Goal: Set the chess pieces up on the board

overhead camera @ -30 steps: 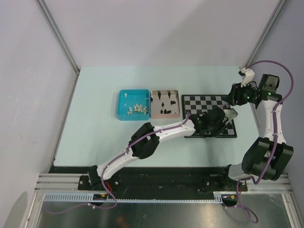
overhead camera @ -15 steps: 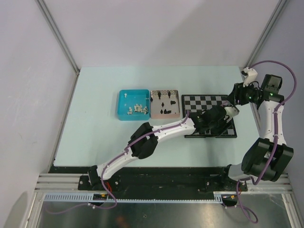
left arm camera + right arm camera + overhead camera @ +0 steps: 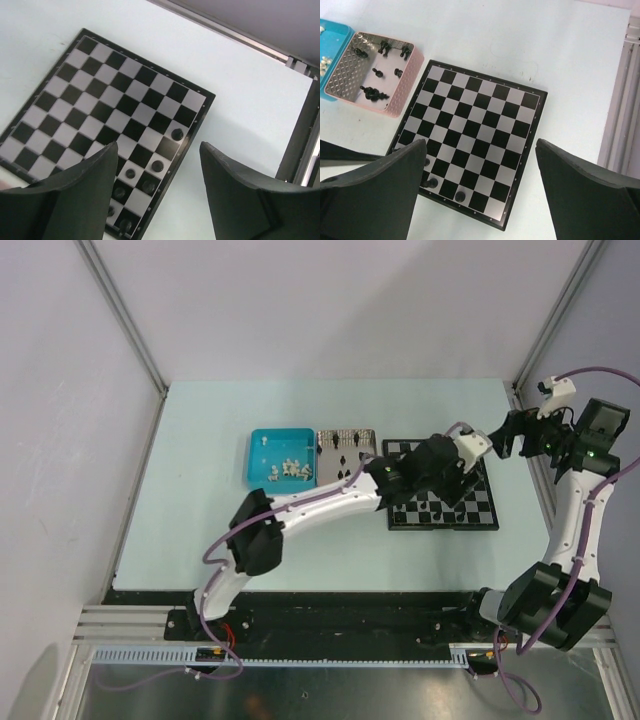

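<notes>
Both spread: left claw [image 3: 158, 146] above the board [image 3: 475, 502], right claw [image 3: 481, 142] beside.

Lab: white-panelled robot cell [image 3: 330, 310]

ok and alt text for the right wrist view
A chessboard lies mostly bare, a few black chess pieces near its lower left corner. At upper left a pink tray holds more black pieces, a blue tray beside it. The right gripper hangs above, jaws open and empty.

board [image 3: 476, 131] 1 | blue tray [image 3: 290, 443] 1 | pink tray [image 3: 351, 75] 1
</notes>
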Robot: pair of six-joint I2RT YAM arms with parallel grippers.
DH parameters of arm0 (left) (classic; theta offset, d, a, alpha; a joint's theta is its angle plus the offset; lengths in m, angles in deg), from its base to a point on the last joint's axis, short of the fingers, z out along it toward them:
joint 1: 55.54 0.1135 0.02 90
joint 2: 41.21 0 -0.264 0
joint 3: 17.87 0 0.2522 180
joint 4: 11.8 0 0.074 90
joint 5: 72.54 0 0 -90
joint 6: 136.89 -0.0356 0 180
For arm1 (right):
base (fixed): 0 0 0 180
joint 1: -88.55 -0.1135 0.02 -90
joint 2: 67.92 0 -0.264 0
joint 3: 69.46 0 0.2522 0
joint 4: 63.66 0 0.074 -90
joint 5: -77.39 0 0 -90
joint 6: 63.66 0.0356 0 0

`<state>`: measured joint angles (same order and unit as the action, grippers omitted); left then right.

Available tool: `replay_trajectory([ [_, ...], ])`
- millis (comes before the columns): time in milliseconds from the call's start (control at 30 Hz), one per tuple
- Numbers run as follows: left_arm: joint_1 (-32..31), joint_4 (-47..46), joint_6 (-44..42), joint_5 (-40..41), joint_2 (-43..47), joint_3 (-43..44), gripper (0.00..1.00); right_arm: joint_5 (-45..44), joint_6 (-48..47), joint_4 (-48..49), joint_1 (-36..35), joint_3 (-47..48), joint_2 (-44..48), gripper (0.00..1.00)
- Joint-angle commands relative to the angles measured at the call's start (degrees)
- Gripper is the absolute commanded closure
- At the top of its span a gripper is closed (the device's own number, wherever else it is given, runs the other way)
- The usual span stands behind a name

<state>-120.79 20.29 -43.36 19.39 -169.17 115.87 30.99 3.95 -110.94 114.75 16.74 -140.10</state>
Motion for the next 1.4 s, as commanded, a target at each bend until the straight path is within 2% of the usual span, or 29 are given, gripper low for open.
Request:
replay_trajectory([
  [0,0.92,-3.73,-2.74,4.65,11.47,-7.90,0.28,4.64,0.86,1.71,0.35,0.94,1.43,0.00],
  [267,5.13,-8.31,-3.35,9.66,29.51,-27.86,0.14,15.81,-2.66,-1.02,0.00,1.03,-1.47,0.00],
  [367,7.85,-8.48,-3.35,10.63,37.31,-34.36,0.10,15.22,-6.24,-4.34,-3.94,1.73,-1.38,0.00],
  [533,14.25,-8.31,-4.32,10.29,51.21,-45.35,0.00,7.04,-10.30,-7.79,-20.37,2.79,-2.17,0.00],
  [567,15.67,-8.31,-3.97,9.93,54.10,-47.19,0.00,4.94,-10.48,-7.79,-22.66,2.88,-2.78,0.00],
  [600,17.25,-8.39,-3.88,7.58,58.74,-50.78,0.00,4.14,-11.26,-7.79,-27.81,3.05,-3.05,0.00],
  [700,25.59,-8.39,-0.46,1.96,69.03,-58.60,0.00,0.63,-13.11,-8.05,-34.44,4.02,-5.15,0.00],
  [733,29.70,-8.31,0.50,0.98,71.08,-60.64,0.00,-0.52,-13.38,-8.05,-38.55,4.37,-5.94,0.00],
  [833,36.68,-8.31,0.86,-1.31,77.59,-67.23,0.00,-4.30,-14.43,-7.97,-45.58,6.21,-9.46,0.00],
  [933,38.09,-8.40,-0.45,1.13,81.28,-72.07,0.00,-7.29,-14.44,-7.88,-49.48,9.64,-14.38,0.02],
  [1033,38.01,-8.31,-2.37,3.41,81.99,-74.63,0.00,-8.26,-13.21,-7.35,-52.12,14.90,-21.40,0.05],
  [1100,38.01,-8.05,-3.35,6.22,82.08,-74.72,0.00,-8.09,-11.98,-7.79,-52.39,18.59,-25.44,0.13],
  [1133,38.18,-8.04,-3.35,7.20,82.34,-74.89,0.00,-8.26,-11.54,-8.14,-52.39,22.61,-30.34,0.17],
  [1167,38.10,-8.13,-3.35,7.73,82.61,-75.16,0.00,-9.31,-10.23,-9.01,-52.47,24.57,-32.47,0.26],
  [1267,38.10,-8.04,-4.66,7.73,82.09,-75.60,0.00,-13.08,-8.20,-10.95,-53.18,32.22,-41.17,0.38],
  [1367,38.09,-8.22,-4.93,8.00,81.91,-75.60,0.00,-16.59,-7.14,-11.22,-53.97,36.52,-46.53,0.44],
])
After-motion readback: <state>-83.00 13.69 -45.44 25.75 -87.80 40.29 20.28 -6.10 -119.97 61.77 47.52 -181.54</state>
